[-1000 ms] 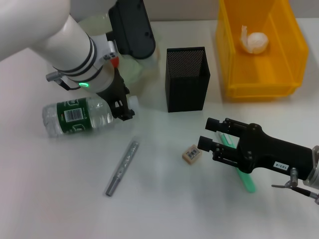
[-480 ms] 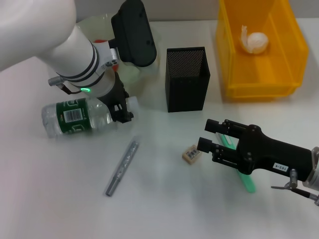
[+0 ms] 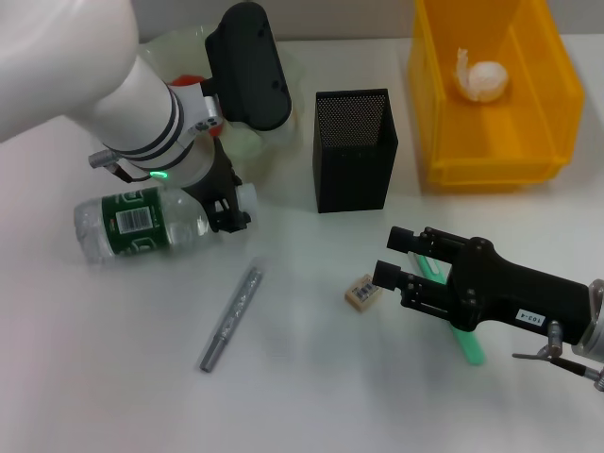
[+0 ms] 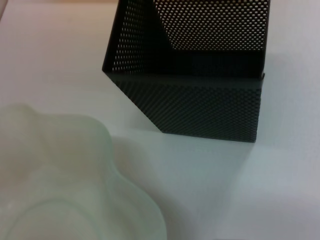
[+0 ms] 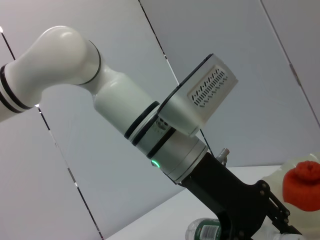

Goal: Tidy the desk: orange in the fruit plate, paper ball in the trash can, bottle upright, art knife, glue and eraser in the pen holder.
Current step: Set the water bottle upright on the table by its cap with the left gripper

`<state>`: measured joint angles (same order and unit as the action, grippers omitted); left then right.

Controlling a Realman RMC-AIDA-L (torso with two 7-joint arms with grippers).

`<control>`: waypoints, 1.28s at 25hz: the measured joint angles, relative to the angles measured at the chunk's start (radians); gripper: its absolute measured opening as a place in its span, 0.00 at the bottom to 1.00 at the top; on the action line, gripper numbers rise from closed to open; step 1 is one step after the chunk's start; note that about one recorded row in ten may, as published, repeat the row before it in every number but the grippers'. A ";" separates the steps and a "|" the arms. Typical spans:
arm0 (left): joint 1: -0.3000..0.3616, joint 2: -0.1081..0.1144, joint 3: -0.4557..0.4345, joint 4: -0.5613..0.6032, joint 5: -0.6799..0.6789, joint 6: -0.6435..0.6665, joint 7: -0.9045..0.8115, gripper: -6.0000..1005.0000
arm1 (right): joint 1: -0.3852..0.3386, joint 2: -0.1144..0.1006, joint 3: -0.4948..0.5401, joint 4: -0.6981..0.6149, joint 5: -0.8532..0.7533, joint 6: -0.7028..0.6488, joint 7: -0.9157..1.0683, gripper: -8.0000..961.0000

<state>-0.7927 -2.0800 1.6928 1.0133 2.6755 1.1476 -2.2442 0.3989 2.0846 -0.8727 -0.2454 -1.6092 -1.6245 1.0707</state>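
Observation:
The bottle (image 3: 142, 222) lies on its side at the left, its white cap toward the pen holder (image 3: 354, 151). My left gripper (image 3: 234, 209) is shut on the bottle's neck. The orange (image 3: 193, 79) shows partly behind that arm, in the fruit plate (image 3: 175, 45). The paper ball (image 3: 487, 78) lies in the trash can (image 3: 528, 142). My right gripper (image 3: 392, 257) stands open just right of the eraser (image 3: 363, 291), above a green art knife (image 3: 464, 338). A grey glue stick (image 3: 231, 316) lies in front of the bottle.
The left wrist view shows the pen holder (image 4: 200, 75) close to the fruit plate's wavy rim (image 4: 75, 165). The right wrist view shows the left arm over the bottle (image 5: 202, 231), with the orange (image 5: 302, 185) beyond. Bare white table lies front left.
My left arm has shifted slightly back and left, and the bottle's base has swung a little left with it. The right gripper has stayed put.

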 joint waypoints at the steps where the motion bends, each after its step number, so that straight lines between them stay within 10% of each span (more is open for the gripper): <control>1: 0.013 0.000 -0.002 0.018 0.000 0.002 0.000 0.45 | 0.000 0.000 0.000 0.000 0.000 0.000 0.000 0.66; 16: 0.326 0.011 -0.208 0.513 -0.184 0.082 0.005 0.44 | 0.029 0.001 0.000 0.008 0.002 0.022 0.000 0.66; 32: 0.563 0.011 -0.480 0.515 -0.644 0.084 0.215 0.44 | 0.074 0.003 -0.009 0.033 0.000 0.050 0.000 0.66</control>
<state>-0.2300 -2.0692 1.2125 1.5286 2.0317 1.2311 -2.0297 0.4732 2.0878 -0.8821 -0.2128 -1.6095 -1.5746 1.0707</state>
